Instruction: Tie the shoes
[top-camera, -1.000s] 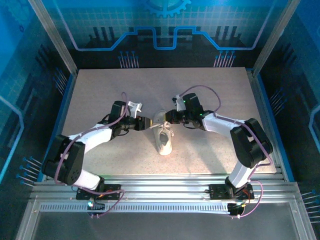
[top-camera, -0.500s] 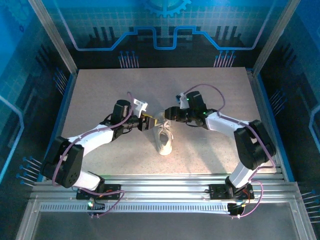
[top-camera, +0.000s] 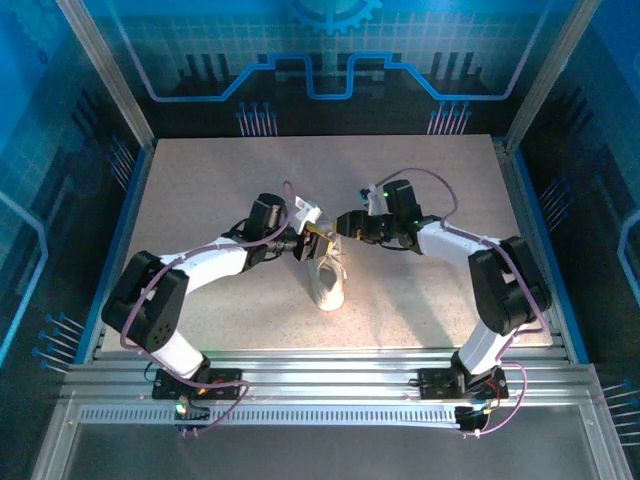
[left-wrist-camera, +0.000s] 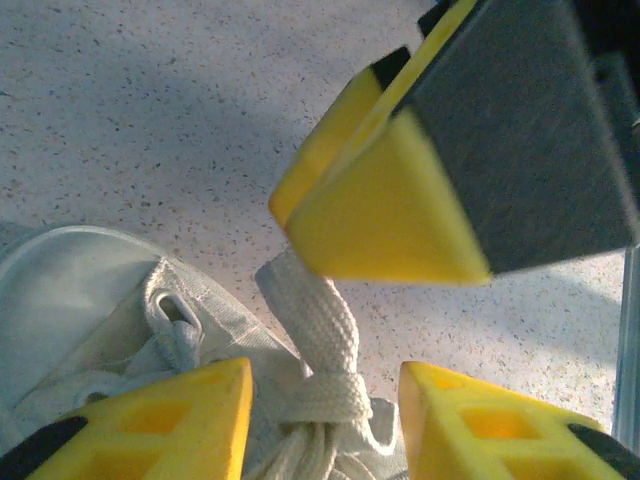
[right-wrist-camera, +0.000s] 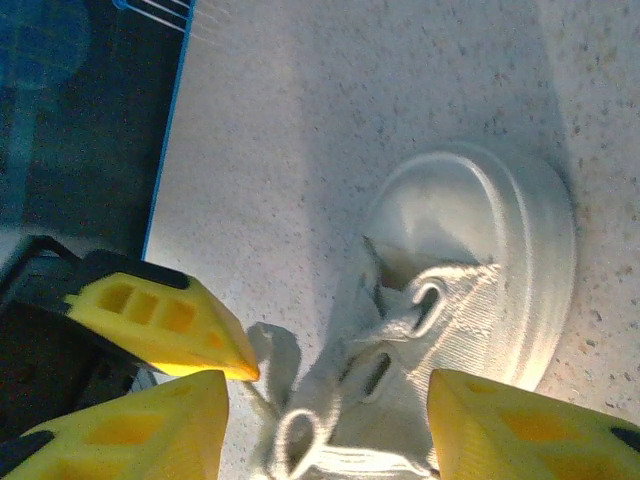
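**Item 1: sneaker**. One white low-top is being carried sole-down by the speckled desk. It is lying near the desk's middle, between the two arms and just to the near side of both tools. In the right wrist view its rounded toe cap is being shown uppermost, with the eyelets below.

**Item 2: laces**. A flat white strand is being led up from a knot between the eyelets. Its far end is being hidden behind a yellow finger of the opposite tool.

**Item 3: left tool**. It is being hovered over the laced end of the shoe. Its jaws are being held moderately apart, with the knot lying in the gap. No grip is being shown.

**Item 4: right tool**. It is being posed almost tip to tip with the left tool, above the same end of the shoe. In its own view the jaws are being held wide, with the laces lying loose in the gap. Nothing is being gripped.
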